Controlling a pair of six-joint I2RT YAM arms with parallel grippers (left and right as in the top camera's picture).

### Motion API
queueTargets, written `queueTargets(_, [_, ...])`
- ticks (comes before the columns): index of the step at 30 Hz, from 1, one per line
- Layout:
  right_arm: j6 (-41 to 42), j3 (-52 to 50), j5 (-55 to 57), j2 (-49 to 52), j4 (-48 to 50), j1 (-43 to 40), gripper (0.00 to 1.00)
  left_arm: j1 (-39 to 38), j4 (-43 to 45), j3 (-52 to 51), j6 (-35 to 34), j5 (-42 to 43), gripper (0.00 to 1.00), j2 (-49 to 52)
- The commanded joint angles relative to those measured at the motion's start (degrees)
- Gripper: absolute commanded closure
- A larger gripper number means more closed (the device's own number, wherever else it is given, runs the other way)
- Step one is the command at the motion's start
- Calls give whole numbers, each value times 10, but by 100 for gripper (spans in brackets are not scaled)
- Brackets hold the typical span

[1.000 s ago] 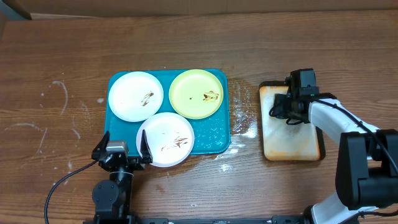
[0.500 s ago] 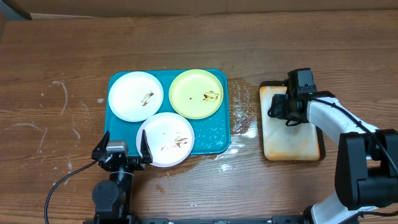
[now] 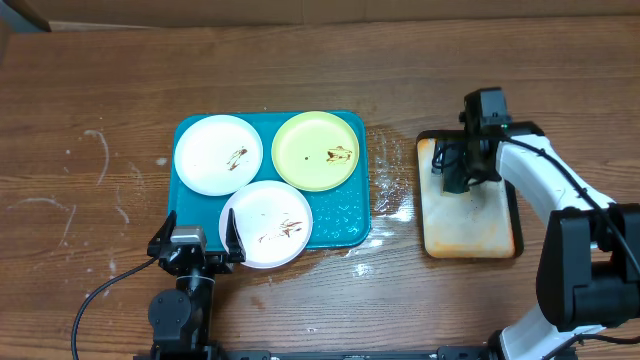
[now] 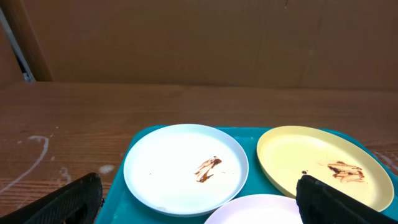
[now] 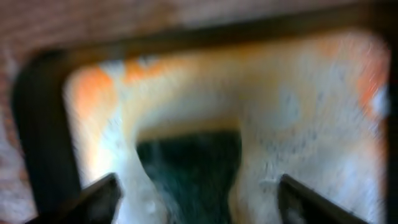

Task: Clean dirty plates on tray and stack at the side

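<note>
Where the overhead frame begins at its left, the bare wooden table (image 3: pixel 90 90) carries pale scuff marks. Low in the left part of that frame sits the left gripper (image 3: pixel 196 241). Its jaws are spread fully, released and grasping nothing. In the image one finger overlaps the rim of the lower white plate (image 3: pixel 266 223), and whether it touches cannot be told. That plate lies at the bottom edge of the teal tray (image 3: pixel 345 222), left of the frame's centre. In the tray's upper left rests the upper white plate (image 3: pixel 218 153), and in its upper right the yellow-green plate (image 3: pixel 319 150). All three carry a brown smear and lie side by side, unstacked. Just right of the tray the wood glistens with a wet patch (image 3: pixel 392 195). Further right lies the beige tray (image 3: pixel 470 225), black-rimmed and stained orange. Over its upper left part hangs the right gripper (image 3: pixel 452 178). Its blurred wrist view shows the fingers (image 5: pixel 93 199) parted wider than a dark green block (image 5: pixel 189 165) that lies between them on the beige surface, so this claw is released too.
</note>
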Motion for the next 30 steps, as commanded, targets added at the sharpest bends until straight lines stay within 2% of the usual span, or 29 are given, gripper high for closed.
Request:
queueTargets(1, [-41, 16, 9, 3, 10, 1, 36, 3, 0, -2, 9, 6, 0, -4])
queueTargets(6, [-53, 16, 16, 4, -32, 1, 39, 3, 0, -2, 9, 6, 0, -4])
queueTargets(16, [-35, 75, 16, 4, -163, 4, 27, 3, 0, -2, 9, 6, 0, -4])
queueTargets(22, [-37, 122, 13, 7, -188, 5, 33, 3, 0, -2, 9, 6, 0, -4])
queueTargets(27, [-51, 140, 10, 40, -221, 5, 31, 3, 0, -2, 9, 6, 0, -4])
queueTargets(30, [-53, 150, 3, 66, -240, 5, 39, 3, 0, -2, 9, 6, 0, -4])
